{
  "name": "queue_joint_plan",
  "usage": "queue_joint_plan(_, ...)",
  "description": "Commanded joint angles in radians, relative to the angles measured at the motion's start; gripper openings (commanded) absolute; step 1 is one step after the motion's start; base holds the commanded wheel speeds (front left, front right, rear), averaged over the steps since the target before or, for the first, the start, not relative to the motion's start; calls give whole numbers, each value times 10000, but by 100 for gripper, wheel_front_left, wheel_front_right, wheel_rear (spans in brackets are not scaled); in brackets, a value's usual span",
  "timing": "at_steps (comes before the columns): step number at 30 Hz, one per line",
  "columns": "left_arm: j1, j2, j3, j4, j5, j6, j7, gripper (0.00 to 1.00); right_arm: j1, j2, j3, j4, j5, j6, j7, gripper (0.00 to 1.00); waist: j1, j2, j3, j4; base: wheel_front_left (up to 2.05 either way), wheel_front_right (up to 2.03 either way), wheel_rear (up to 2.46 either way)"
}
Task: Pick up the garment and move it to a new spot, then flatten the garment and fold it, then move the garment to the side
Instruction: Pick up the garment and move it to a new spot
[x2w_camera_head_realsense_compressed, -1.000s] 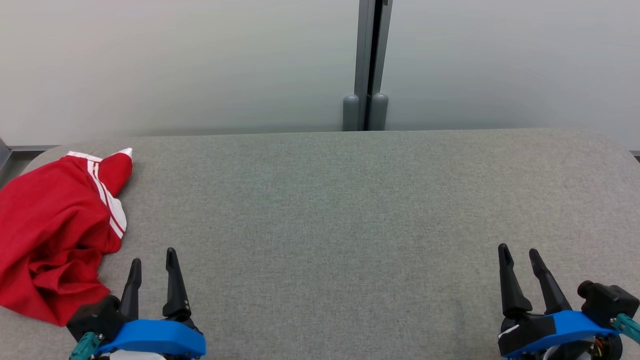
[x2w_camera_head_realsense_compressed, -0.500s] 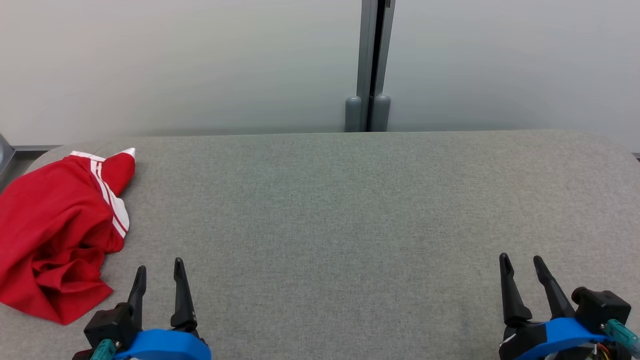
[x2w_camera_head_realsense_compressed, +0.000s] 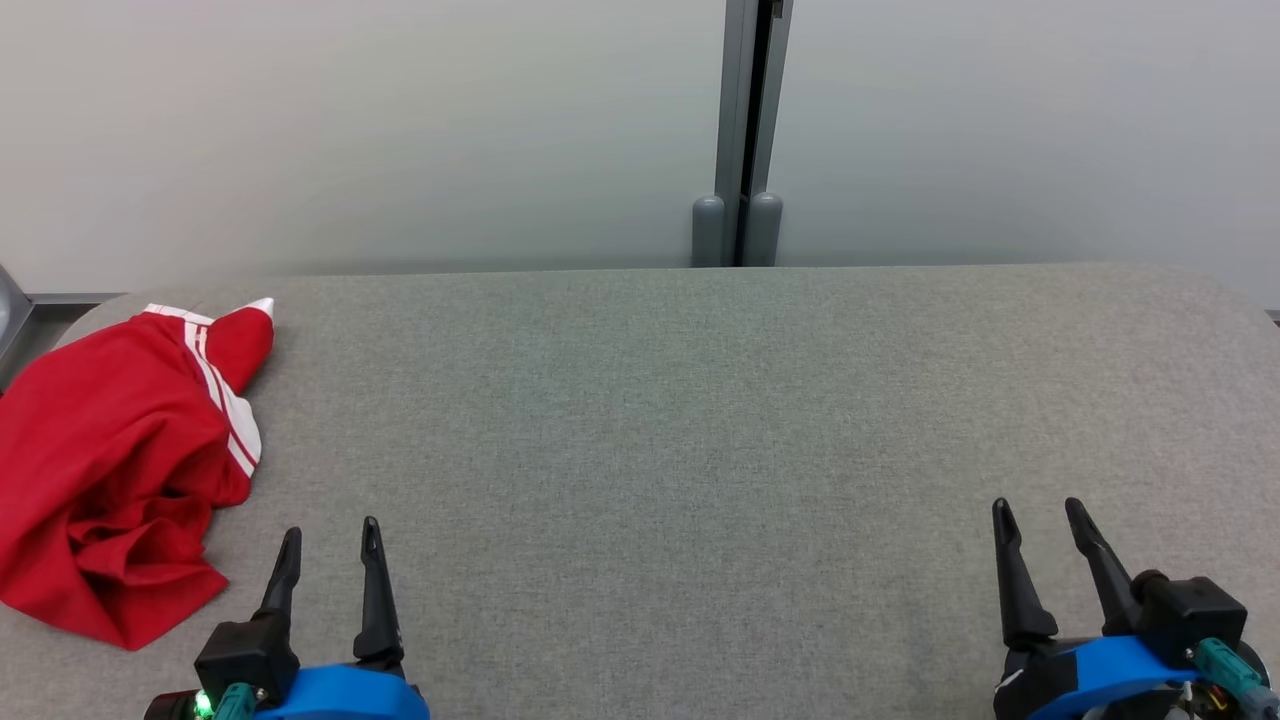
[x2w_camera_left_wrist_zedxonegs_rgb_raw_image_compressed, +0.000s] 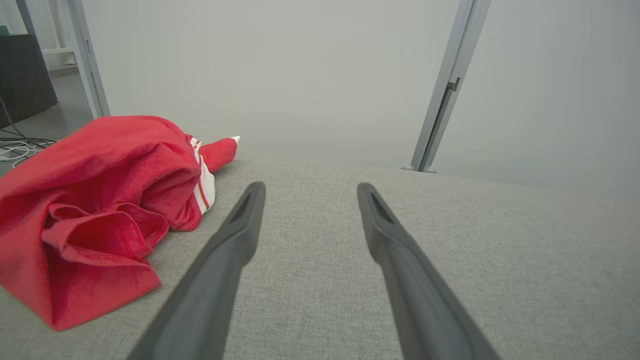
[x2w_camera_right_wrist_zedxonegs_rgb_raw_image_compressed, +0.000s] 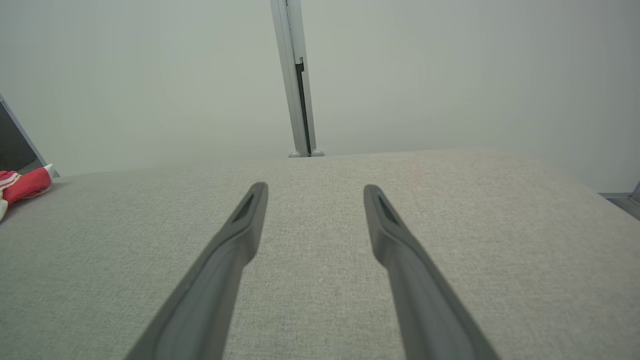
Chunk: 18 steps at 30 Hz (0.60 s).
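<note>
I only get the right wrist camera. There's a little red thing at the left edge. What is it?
Observer: A red garment with white stripes, crumpled in a heap at the left end of the grey surface.
Operator: Is something holding it?
Observer: No. The left gripper sits beside it, jaws open, not touching.
Operator: What's behind it?
Observer: The left wrist view shows white cables on the floor beyond it.
</note>
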<state>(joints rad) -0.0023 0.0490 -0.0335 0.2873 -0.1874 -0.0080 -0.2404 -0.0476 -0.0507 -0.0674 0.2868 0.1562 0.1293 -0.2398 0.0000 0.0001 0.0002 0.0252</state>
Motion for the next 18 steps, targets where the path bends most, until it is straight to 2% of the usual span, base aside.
queue_joint_plan(1,121,22,20,8,215,31,-95,100,152,-4,19,26,-224,22,-93,100,0,-1,-7,16,0,0,0)
queue_joint_plan(10,143,22,-3,44,687,112,-253,100,238,-6,168,156,-786,26,-264,100,0,-1,20,219,0,0,0)
queue_joint_plan(18,-30,16,59,-70,548,174,-254,100,235,-7,370,166,-594,26,-267,100,0,-1,149,1370,0,0,0)
